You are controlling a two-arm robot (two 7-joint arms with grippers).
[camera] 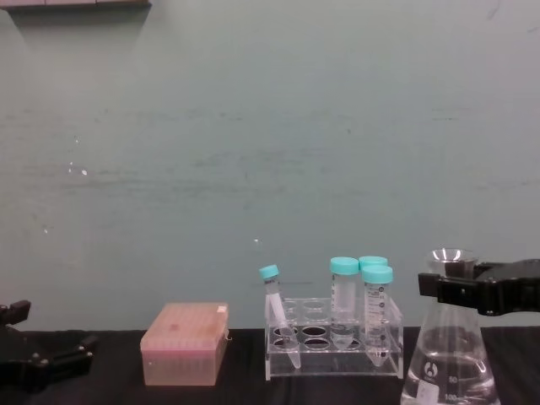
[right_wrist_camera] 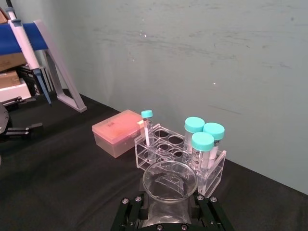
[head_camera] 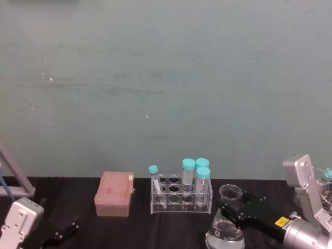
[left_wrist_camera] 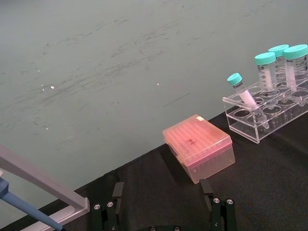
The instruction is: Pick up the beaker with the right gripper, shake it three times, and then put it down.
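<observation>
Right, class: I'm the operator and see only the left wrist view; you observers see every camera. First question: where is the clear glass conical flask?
Observer: The clear glass conical flask is just right of the clear plastic tube rack, on the robot's right side.
Operator: My left claw is open and idle, facing the pink plastic box. Does the right claw hold the flask?
Observer: Yes, the right claw is shut on its neck, just under the flared rim.
Operator: Anything inside?
Observer: Clear liquid sits in the wide base.
</observation>
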